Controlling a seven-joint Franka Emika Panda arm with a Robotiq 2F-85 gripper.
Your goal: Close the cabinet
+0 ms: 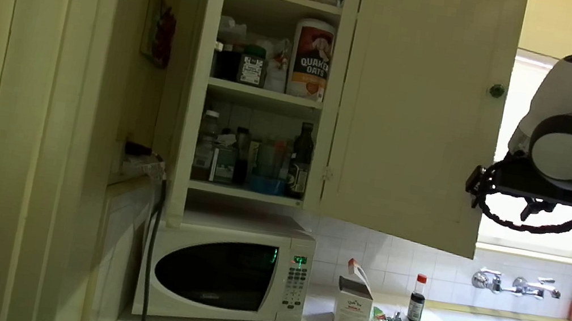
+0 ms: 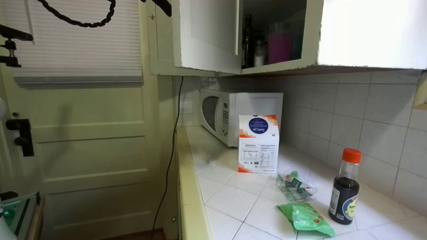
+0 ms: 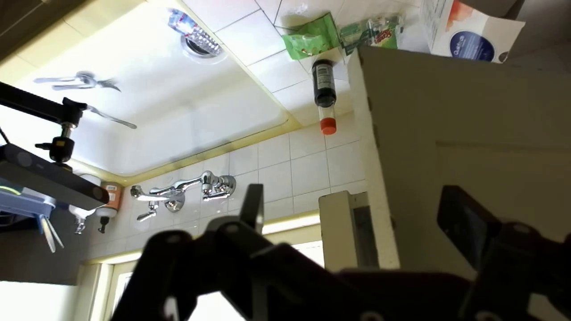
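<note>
The cabinet [image 1: 335, 88] is cream-white, and its left section shows shelves of jars and bottles. Its right door [image 1: 420, 107] stands ajar, with a round knob [image 1: 497, 90] near the free edge. In an exterior view the door's inner face [image 2: 210, 40] shows beside dark contents. My gripper [image 3: 352, 198] is open in the wrist view. The door's edge [image 3: 377, 169] lies between its fingers in the picture, with a gap only on the left side; I cannot tell contact. The right finger overlaps the outer face. A black gripper part [image 1: 474, 184] overlaps the door edge below the knob.
A white microwave [image 1: 228, 272] stands under the cabinet. An open box [image 1: 352, 311], a red-capped bottle [image 1: 417, 302] and a green packet [image 2: 305, 218] are on the tiled counter. The sink [image 3: 192, 107] with faucet [image 3: 178, 191] lies beside it. A mounted camera [image 3: 49, 178] is nearby.
</note>
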